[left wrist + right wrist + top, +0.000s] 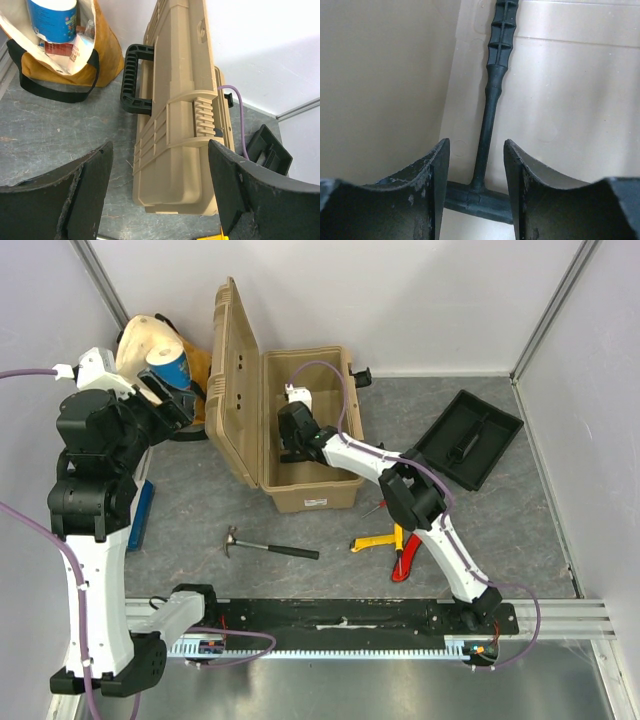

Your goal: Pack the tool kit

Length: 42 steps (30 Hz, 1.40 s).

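Observation:
The tan toolbox [312, 492] stands open with its lid [235, 390] raised; the left wrist view shows the lid's outside [180, 125] and its black handle [134, 80]. My right gripper [293, 445] is down inside the box. In its wrist view the gripper [476, 170] is open, its jaws on either side of the shaft of a black T-shaped tool [492, 100] lying on the box floor, with gaps showing. My left gripper [172, 400] is open and empty, high at the left [160, 200]. A black hammer [270, 546], the yellow-handled tool [378, 540], the red knife [405, 565] and a red-tipped screwdriver [376, 507] lie on the table.
The black tray [470, 438] lies right of the box and also shows in the left wrist view [267, 150]. A yellow-cream cloth bag [150, 345] with a blue-white container stands at the back left [65, 60]. A blue object [140, 515] lies by the left arm. Walls enclose the table.

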{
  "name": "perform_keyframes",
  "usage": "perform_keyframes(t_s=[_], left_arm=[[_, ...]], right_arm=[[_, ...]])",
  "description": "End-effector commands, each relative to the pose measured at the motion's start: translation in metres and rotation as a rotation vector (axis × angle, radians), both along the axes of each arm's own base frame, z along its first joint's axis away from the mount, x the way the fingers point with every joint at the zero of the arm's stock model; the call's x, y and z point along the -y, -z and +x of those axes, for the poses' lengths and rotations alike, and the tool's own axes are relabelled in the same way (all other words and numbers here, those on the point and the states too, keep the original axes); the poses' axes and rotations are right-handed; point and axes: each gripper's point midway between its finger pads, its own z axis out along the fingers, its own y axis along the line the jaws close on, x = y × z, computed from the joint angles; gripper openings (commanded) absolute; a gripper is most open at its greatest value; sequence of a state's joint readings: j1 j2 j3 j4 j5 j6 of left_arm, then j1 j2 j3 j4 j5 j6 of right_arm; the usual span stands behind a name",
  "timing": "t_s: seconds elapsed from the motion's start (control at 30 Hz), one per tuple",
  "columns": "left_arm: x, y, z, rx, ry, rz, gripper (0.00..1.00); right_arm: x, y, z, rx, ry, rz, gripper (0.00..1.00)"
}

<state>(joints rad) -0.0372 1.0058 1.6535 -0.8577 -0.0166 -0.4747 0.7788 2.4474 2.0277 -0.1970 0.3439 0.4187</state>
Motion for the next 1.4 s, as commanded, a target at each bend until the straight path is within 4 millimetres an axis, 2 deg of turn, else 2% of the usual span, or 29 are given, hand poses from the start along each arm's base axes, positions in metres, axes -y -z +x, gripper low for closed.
perform_keyframes(t_s=[0.0,0.17,0.2,0.23,0.3,0.33,0.4,0.53,0.67,0.77,0.87,0.97,1.2,1.37], left_arm=[[0.001,-0.014,-0.004,0.058,0.023,0.042,0.82],[0.007,-0.016,-0.006,0.065,0.057,0.04,0.82],[0.007,-0.017,-0.007,0.068,0.057,0.04,0.82],[0.007,-0.017,-0.007,0.068,0.06,0.038,0.82],[0.008,-0.019,-0.008,0.074,0.066,0.038,0.82],[0.01,-0.021,-0.009,0.076,0.076,0.037,0.82],[0.012,-0.021,-0.01,0.071,0.087,0.036,0.82],[0.015,-0.02,-0.012,0.07,0.106,0.034,0.82],[0.016,-0.017,-0.011,0.064,0.114,0.044,0.82],[0.015,-0.015,-0.009,0.056,0.112,0.041,0.82],[0.014,-0.015,-0.009,0.056,0.098,0.036,0.82],[0.012,-0.016,-0.01,0.059,0.086,0.035,0.82],[0.011,-0.016,-0.016,0.048,0.078,0.029,0.82],[0.008,-0.012,-0.022,0.034,0.07,0.038,0.82]], right_arm=[[0.004,-0.105,0.006,0.141,0.029,0.104,0.54],[0.022,-0.175,-0.02,0.213,-0.037,0.132,0.61],[0.025,-0.183,-0.028,0.22,-0.068,0.132,0.63],[0.028,-0.197,-0.038,0.234,-0.104,0.139,0.66],[0.03,-0.212,-0.06,0.251,-0.211,0.136,0.73],[0.031,-0.222,-0.076,0.26,-0.282,0.139,0.76],[0.031,-0.223,-0.105,0.248,-0.404,0.132,0.81],[0.031,-0.221,-0.169,0.232,-0.572,0.118,0.82],[0.017,-0.225,-0.248,0.292,-0.754,0.066,0.83],[0.007,-0.205,-0.299,0.291,-0.89,0.038,0.83],[0.003,-0.181,-0.325,0.271,-0.958,0.016,0.83],[0.001,-0.147,-0.343,0.264,-1.009,-0.079,0.83],[-0.001,-0.073,-0.352,0.267,-1.025,-0.23,0.8],[-0.001,-0.037,-0.354,0.259,-1.003,-0.271,0.78]])
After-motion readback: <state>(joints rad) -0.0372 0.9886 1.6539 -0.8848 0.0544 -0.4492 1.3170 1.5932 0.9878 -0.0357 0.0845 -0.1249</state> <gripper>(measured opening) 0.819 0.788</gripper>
